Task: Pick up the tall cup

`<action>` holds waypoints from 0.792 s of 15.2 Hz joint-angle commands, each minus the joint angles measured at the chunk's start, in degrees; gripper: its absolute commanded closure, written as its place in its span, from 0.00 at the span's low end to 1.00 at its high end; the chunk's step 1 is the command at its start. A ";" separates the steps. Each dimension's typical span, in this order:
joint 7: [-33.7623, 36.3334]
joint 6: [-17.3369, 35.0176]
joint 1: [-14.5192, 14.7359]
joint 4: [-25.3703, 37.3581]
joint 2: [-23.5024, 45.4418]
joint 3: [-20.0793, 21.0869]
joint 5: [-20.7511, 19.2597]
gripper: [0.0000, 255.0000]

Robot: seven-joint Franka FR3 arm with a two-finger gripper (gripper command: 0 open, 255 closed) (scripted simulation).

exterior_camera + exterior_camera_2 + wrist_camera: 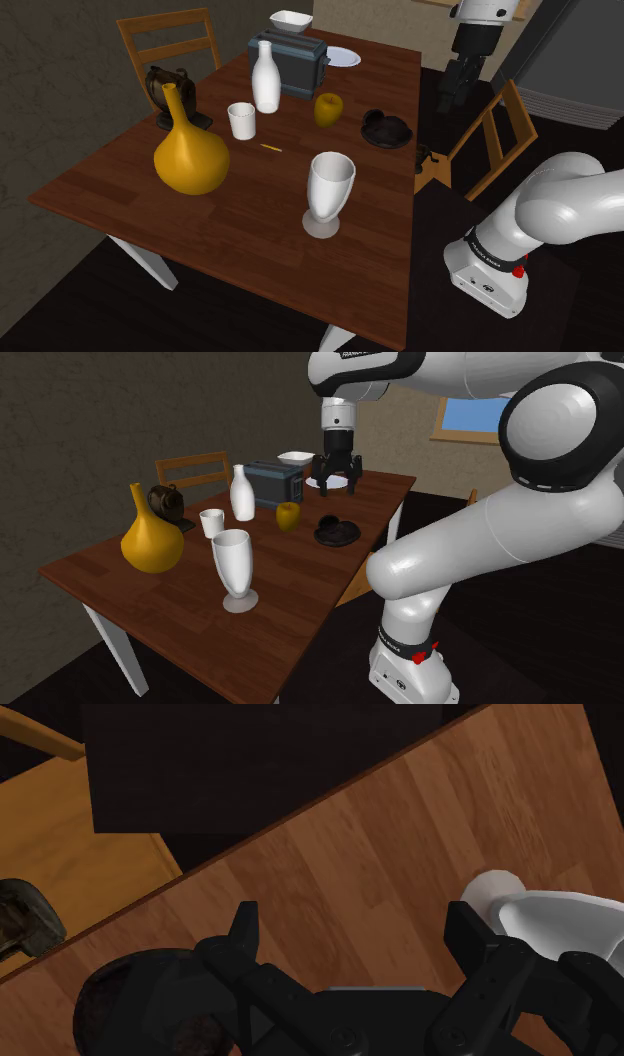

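Observation:
The tall cup (pixel 330 190) is a white goblet-shaped cup on a round foot, upright near the front edge of the dark wooden table (pixel 120 185). It also stands at the near side of the table as the tall cup (pixel 232 562). My black gripper (pixel 449 100) hangs open well above the table's right edge, far behind and to the right of the cup. In the second exterior view the gripper (pixel 337 489) hovers above a black dish (pixel 336 533). Seen from the wrist, the gripper (pixel 355 932) holds nothing, and the tall cup (pixel 565 919) lies just beyond one finger.
On the table stand a yellow vase (pixel 190 155), a short white cup (pixel 241 120), a white bottle (pixel 265 78), a toaster (pixel 298 62), a yellow apple (pixel 328 108), a black dish (pixel 387 128) and a dark kettle (pixel 168 95). A wooden chair (pixel 492 140) stands at the right edge.

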 commanded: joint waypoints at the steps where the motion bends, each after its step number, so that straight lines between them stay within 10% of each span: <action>1: 0.00 0.00 0.00 0.00 0.00 0.00 0.00 0.00; 12: 18.65 17.00 3.62 -4.47 2.17 17.62 9.09 0.00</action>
